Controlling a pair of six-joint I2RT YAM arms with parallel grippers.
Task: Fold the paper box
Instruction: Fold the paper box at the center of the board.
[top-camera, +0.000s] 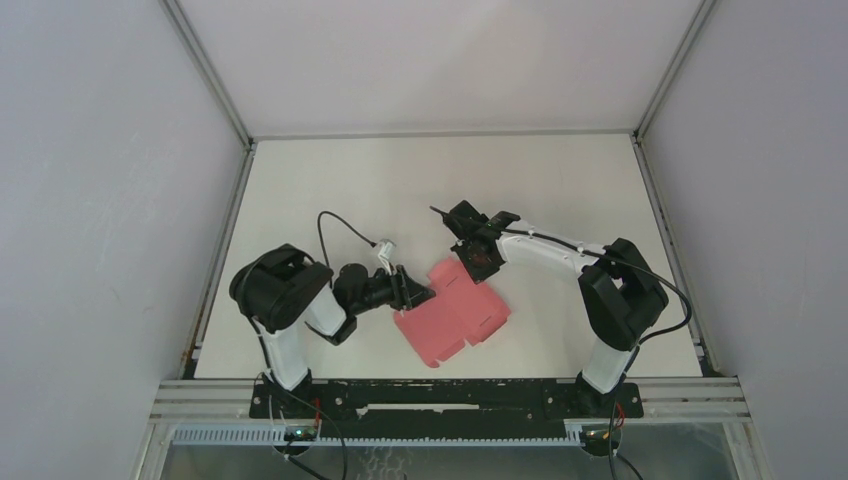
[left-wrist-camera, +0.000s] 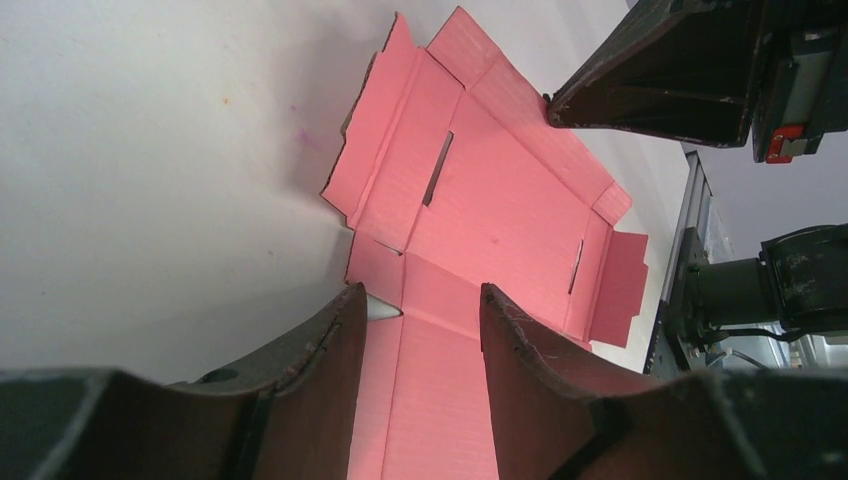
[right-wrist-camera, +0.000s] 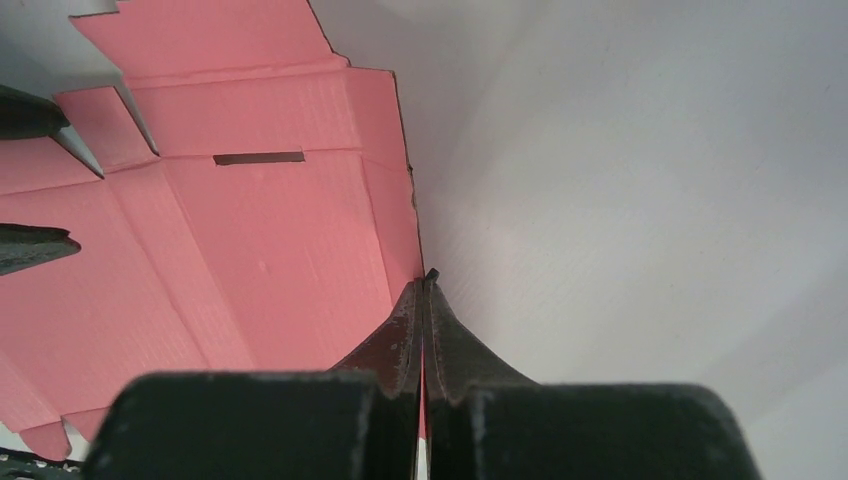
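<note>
The paper box is a pink cardboard blank with flaps, tabs and slots, lying mostly flat on the white table between the two arms. My left gripper is open at its left edge. In the left wrist view the two fingers straddle a narrow pink panel of the paper box without closing on it. My right gripper is at the box's far edge. In the right wrist view it is shut on the edge of the paper box, with a pink sliver between the jaws.
White walls enclose the table on three sides. A metal rail runs along the near edge by both arm bases. The right gripper's body hangs over the box's far end in the left wrist view.
</note>
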